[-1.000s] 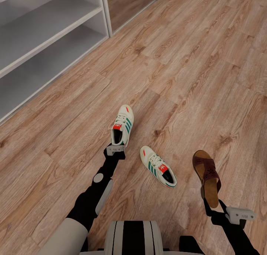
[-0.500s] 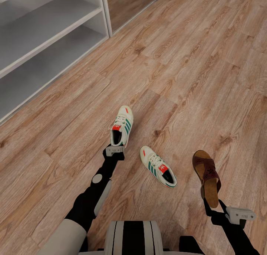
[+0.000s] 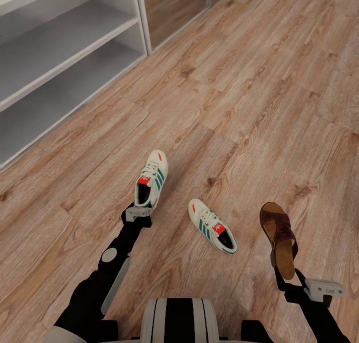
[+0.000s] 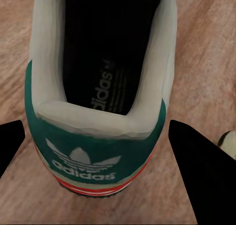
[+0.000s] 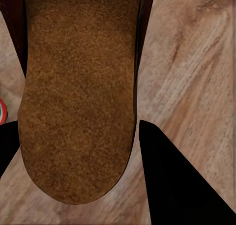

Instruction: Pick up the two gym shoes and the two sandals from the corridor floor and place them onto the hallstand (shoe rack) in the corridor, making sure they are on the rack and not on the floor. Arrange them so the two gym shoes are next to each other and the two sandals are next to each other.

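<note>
Gripping a gym shoe [image 4: 101, 95] marked "adidas", left end effector [image 3: 138, 214]; right end effector [image 3: 286, 275] pinches a sandal [image 3: 279, 237].

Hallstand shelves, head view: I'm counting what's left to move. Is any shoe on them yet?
No. Both hallstand shelves lie bare, while one gym shoe lies on the corridor floor.

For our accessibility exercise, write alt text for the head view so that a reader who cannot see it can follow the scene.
Robot's view down at a wooden corridor floor: its left gripper grips the heel of a gym shoe, its right gripper the heel of a brown sandal. A second gym shoe lies between them; the pale hallstand stands at upper left.
</note>
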